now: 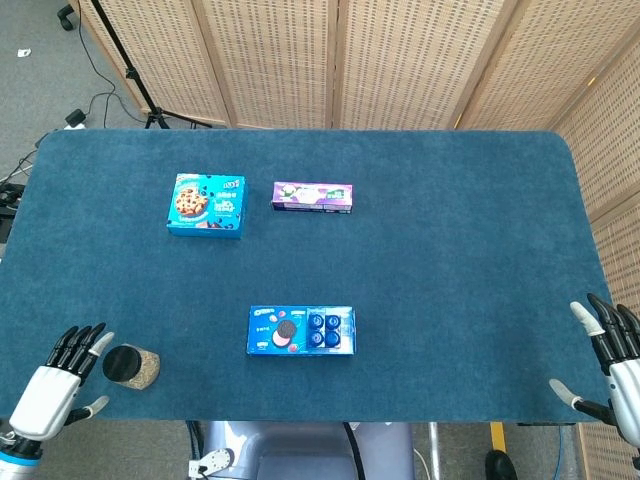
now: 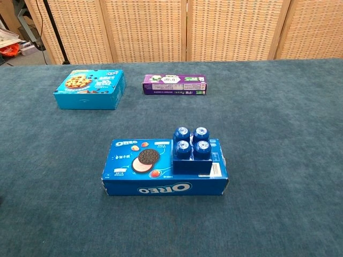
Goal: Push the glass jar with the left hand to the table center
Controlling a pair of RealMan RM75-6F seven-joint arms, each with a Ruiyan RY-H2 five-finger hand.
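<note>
The glass jar [image 1: 131, 366], with a black lid and brownish contents, stands near the front left corner of the blue table [image 1: 450, 230] in the head view. My left hand [image 1: 62, 382] is just left of the jar, fingers spread and pointing up toward the far side, a small gap from it. At the table's front right corner my right hand [image 1: 612, 360] hangs with its fingers apart and nothing in it. The chest view shows neither hand nor the jar.
An Oreo box [image 1: 301, 331] [image 2: 164, 167] lies near the table centre front. Farther back sit a light blue cookie box [image 1: 206, 204] [image 2: 90, 88] and a purple box [image 1: 314, 196] [image 2: 174, 84]. Woven screens stand behind the table.
</note>
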